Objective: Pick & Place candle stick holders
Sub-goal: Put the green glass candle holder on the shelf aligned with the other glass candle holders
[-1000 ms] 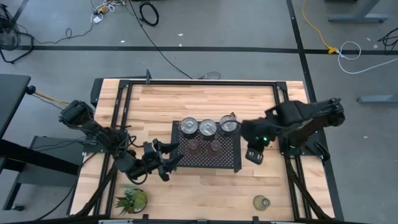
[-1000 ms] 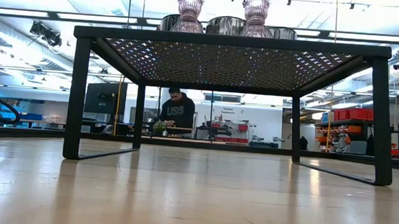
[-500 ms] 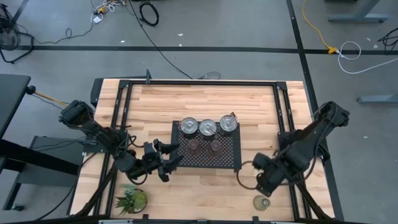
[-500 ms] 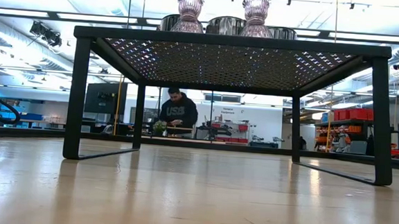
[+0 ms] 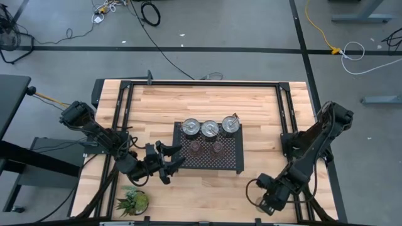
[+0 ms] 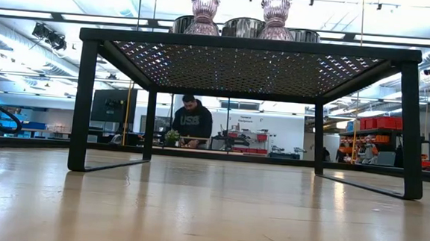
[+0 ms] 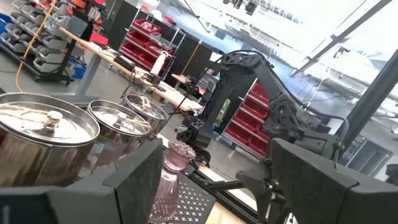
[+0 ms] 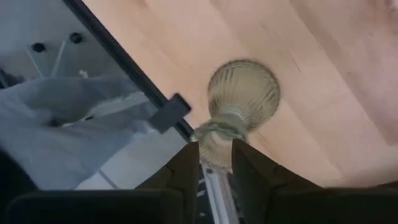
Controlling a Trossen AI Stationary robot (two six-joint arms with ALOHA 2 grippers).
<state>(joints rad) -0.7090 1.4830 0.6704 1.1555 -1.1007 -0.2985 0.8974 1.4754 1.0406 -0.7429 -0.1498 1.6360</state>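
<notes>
High view: two candle stick holders (image 5: 210, 127) and three lidded metal pots sit on the mesh tray (image 5: 239, 161) at desk (image 5: 251, 100) centre; the right end effector (image 5: 264, 204) reaches, arm stretched low, to five o'clock, covering the third holder.

Low view: two pinkish holders (image 6: 204, 11) top the tray.

Left wrist view: the left end effector (image 7: 211, 180) waits spread wide beside the tray — likely idle.

Right wrist view: narrow fingers (image 8: 186, 168) hover above the greenish holder (image 8: 242, 99), seemingly not yet clamped.

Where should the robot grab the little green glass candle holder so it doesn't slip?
Probably by the narrow neck. The green glass holder stands upright on the wood table near its edge, with a wide ribbed foot and a thinner waist above. The right gripper is right over it; coming straight down with a finger on either side of that waist looks safest.
</notes>
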